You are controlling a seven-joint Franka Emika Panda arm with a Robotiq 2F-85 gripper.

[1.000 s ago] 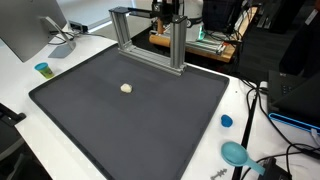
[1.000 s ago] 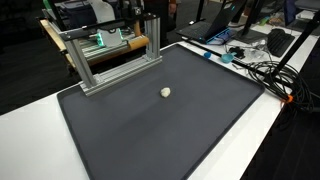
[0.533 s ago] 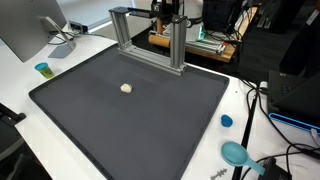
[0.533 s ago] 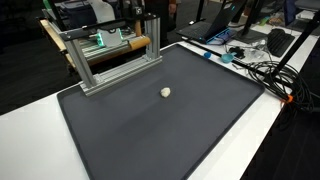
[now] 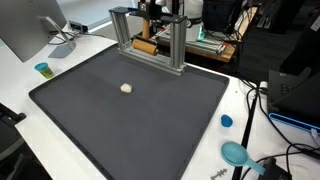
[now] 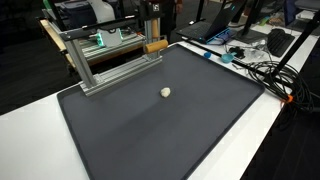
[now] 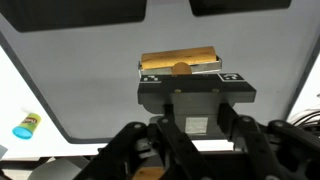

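Note:
My gripper (image 5: 150,25) is at the far edge of the table, by the aluminium frame (image 5: 178,50), and shows in both exterior views (image 6: 152,28). It appears shut on a wooden roller (image 5: 146,46), which hangs under it beside the frame's post (image 6: 156,46). In the wrist view the roller (image 7: 180,62) sits just past the black fingers (image 7: 190,90). A small cream ball (image 5: 126,88) lies alone on the dark mat (image 5: 130,125), well away from the gripper, and also shows in an exterior view (image 6: 165,92).
A yellow-green cup (image 5: 42,69) stands on the white table by a monitor (image 5: 25,30). A blue cap (image 5: 226,121) and a teal object (image 5: 235,153) lie off the mat's edge. Cables (image 6: 262,68) and equipment crowd one side.
My gripper has shifted sideways along the frame with the wooden roller, which now shows beside the frame's post. The ball has not moved.

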